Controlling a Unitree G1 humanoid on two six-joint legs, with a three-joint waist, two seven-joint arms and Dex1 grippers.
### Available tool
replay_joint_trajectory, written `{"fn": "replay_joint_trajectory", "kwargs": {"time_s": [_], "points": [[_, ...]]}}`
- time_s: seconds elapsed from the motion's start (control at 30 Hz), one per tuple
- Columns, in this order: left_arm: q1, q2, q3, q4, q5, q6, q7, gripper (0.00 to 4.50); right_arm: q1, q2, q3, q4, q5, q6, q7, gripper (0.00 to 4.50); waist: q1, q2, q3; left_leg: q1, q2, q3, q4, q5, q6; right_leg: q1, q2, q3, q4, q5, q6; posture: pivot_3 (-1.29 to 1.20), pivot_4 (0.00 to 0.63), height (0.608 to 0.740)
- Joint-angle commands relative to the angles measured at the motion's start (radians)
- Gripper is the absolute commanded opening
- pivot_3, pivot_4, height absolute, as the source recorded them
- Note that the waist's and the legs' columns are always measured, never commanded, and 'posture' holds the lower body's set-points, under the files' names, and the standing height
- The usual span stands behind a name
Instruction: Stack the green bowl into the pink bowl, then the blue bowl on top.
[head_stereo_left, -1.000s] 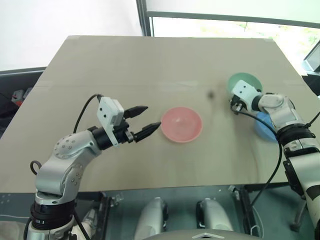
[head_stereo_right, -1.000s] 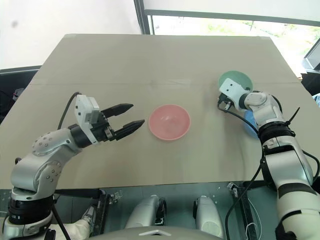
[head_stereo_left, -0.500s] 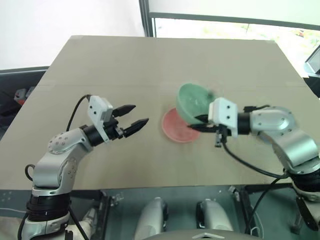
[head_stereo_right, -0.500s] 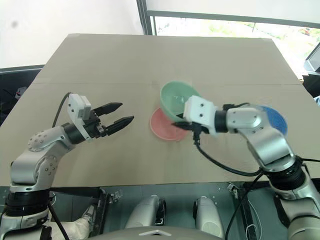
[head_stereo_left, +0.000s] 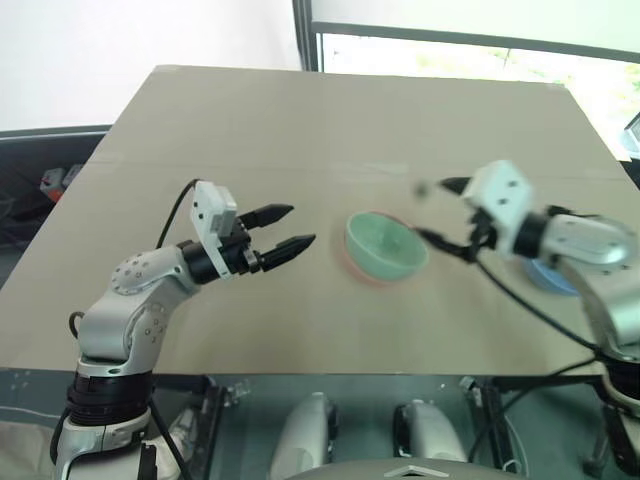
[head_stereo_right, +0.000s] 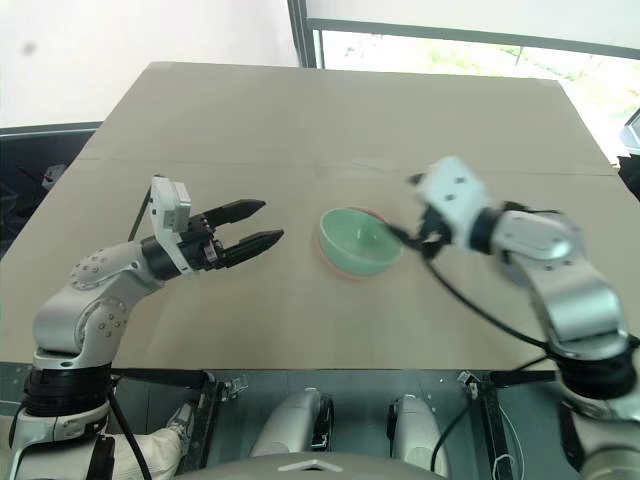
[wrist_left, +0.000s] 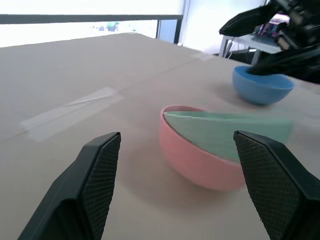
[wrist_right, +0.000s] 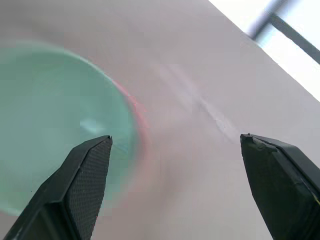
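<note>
The green bowl (head_stereo_left: 385, 246) sits tilted inside the pink bowl (wrist_left: 192, 157). The blue bowl (wrist_left: 262, 85) rests right of it. Flanking the stack, left gripper (head_stereo_left: 284, 229) and right gripper (head_stereo_left: 435, 212) gape wide, both empty.

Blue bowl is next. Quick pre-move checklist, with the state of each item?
1. Green bowl inside pink bowl: ok, though it sits tilted in the left wrist view.
2. Right tool open and holding nothing: ok.
3. Blue bowl upright on the table, nothing in it: ok.
4. Right tool apart from the stack: ok.
5. Left tool open, short of the stack: ok.
6. Green bowl settled: cannot tell.
</note>
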Motion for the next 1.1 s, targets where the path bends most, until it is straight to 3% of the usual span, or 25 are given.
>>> {"fn": "replay_joint_trajectory", "kwargs": {"time_s": [0.03,0.13,0.3,0.4,0.53,0.63,0.67,0.87,1.1], "points": [[-0.055,-0.004,-0.031,-0.064,-0.063,0.02,-0.034,3.81,0.109,-0.011,-0.117,0.017,-0.061,0.06,-0.102,4.28,-0.007,0.0,0.0,0.0,0.0,0.001,0.0,0.0,0.0,0.0,0.0,0.001,0.0,0.0,0.0,0.0,0.15,0.74],[-0.089,0.008,-0.045,-0.06,-0.09,0.018,-0.086,3.81,0.178,0.011,-0.133,0.085,-0.071,0.053,-0.142,4.28,-0.016,0.001,0.0,0.003,0.001,0.003,0.0,0.001,-0.001,0.0,0.002,0.003,0.001,0.0,0.0,0.0,0.15,0.74],[-0.115,0.051,-0.057,-0.045,-0.113,0.014,-0.192,3.81,0.157,0.085,-0.114,0.182,-0.027,0.051,-0.164,4.28,-0.034,0.001,0.0,0.005,0.003,0.004,0.0,0.002,-0.002,0.0,0.005,0.006,0.002,0.0,0.0,0.0,0.15,0.74],[-0.124,0.069,-0.049,-0.036,-0.145,0.034,-0.233,3.81,0.141,0.09,-0.11,0.222,-0.02,0.03,-0.161,3.64,-0.032,0.001,0.0,0.004,0.003,0.004,0.0,0.001,-0.002,0.0,0.004,0.006,0.001,0.0,0.0,0.0,0.15,0.74],[-0.122,0.08,-0.047,-0.038,-0.154,0.035,-0.251,3.81,0.13,0.082,-0.107,0.238,-0.005,0.015,-0.152,1.97,-0.025,0.001,0.0,0.003,0.003,0.004,0.0,0.001,-0.001,0.0,0.004,0.006,0.0,0.0,0.0,0.0,0.15,0.74],[-0.106,0.076,-0.036,-0.031,-0.145,0.025,-0.245,3.81,0.127,0.073,-0.108,0.234,-0.004,0.003,-0.15,0.33,-0.019,0.001,0.0,0.002,0.003,0.004,0.0,0.001,-0.001,-0.001,0.004,0.005,0.0,0.0,0.0,0.0,0.15,0.74],[-0.099,0.073,-0.03,-0.024,-0.139,0.019,-0.239,3.81,0.125,0.073,-0.11,0.226,0.004,-0.006,-0.143,0.0,-0.019,0.001,0.0,0.002,0.003,0.004,0.0,0.001,-0.001,-0.001,0.004,0.005,0.0,0.0,0.0,0.0,0.15,0.74],[-0.057,0.059,0.01,0.061,-0.092,-0.031,-0.192,3.81,0.098,0.106,-0.07,0.032,0.171,-0.112,0.007,0.0,-0.014,0.002,0.001,0.003,0.003,0.004,0.0,0.001,-0.001,-0.001,0.004,0.006,0.0,0.0,0.0,0.0,0.15,0.74],[-0.012,0.065,0.05,0.138,-0.045,-0.091,-0.167,3.81,-0.039,0.135,0.105,-0.11,0.314,-0.131,0.127,0.0,-0.014,0.0,0.0,0.003,0.004,0.003,-0.001,0.001,-0.001,-0.001,0.004,0.005,0.0,0.0,0.0,0.0,0.15,0.74]]}}
